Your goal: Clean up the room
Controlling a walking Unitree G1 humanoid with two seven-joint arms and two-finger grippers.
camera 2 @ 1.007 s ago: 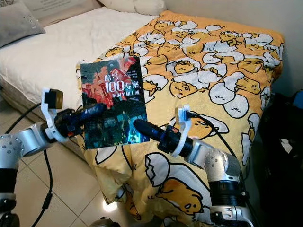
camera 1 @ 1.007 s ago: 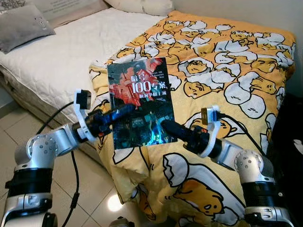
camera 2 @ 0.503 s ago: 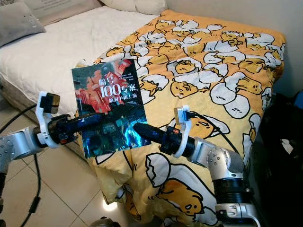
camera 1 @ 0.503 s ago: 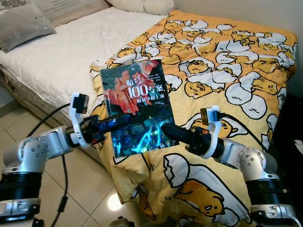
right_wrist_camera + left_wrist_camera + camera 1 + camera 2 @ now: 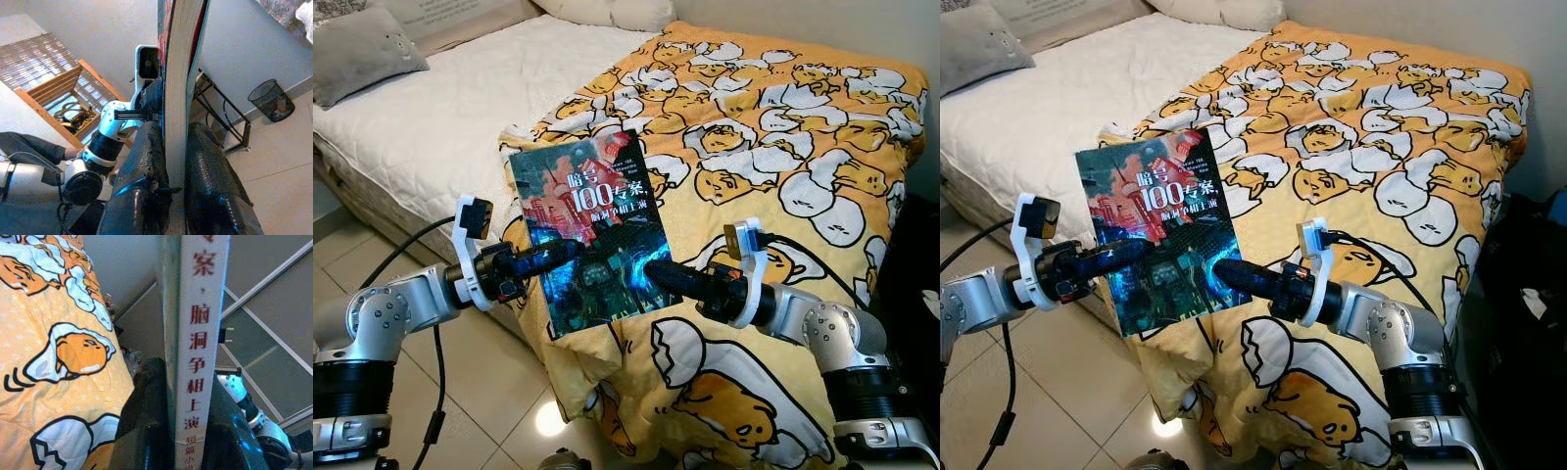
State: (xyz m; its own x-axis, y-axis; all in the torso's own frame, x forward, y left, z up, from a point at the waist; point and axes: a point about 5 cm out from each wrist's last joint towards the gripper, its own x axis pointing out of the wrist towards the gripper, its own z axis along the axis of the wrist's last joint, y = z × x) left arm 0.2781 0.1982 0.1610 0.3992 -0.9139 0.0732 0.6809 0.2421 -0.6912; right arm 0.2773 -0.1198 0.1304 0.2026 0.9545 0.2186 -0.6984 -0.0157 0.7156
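A bed (image 5: 431,127) with a white quilted mattress takes up most of the head views, and a yellow blanket (image 5: 783,147) printed with cartoon eggs covers its right part and hangs over the near edge toward the tiled floor (image 5: 499,411). A grey pillow (image 5: 362,54) lies at the far left of the mattress, and white pillows (image 5: 617,12) sit at the head of the bed.

In front of the bed's near edge a book (image 5: 587,235) is held up in the air between the two arms, its dark cover with red and blue artwork and white lettering facing the camera, tilted slightly with its top leaning to the left. The left gripper (image 5: 570,253) reaches in from the left, and its jaws are clamped on the book's left edge; the left wrist view shows the white spine (image 5: 200,347) with red characters pinched between the two black fingers (image 5: 142,431). The right gripper (image 5: 654,276) comes in from the right, and its jaws are clamped on the book's lower right edge; the right wrist view shows the page edges squeezed between its fingers (image 5: 142,186), with a black wire bin (image 5: 271,100) standing on the floor by the wall beyond.
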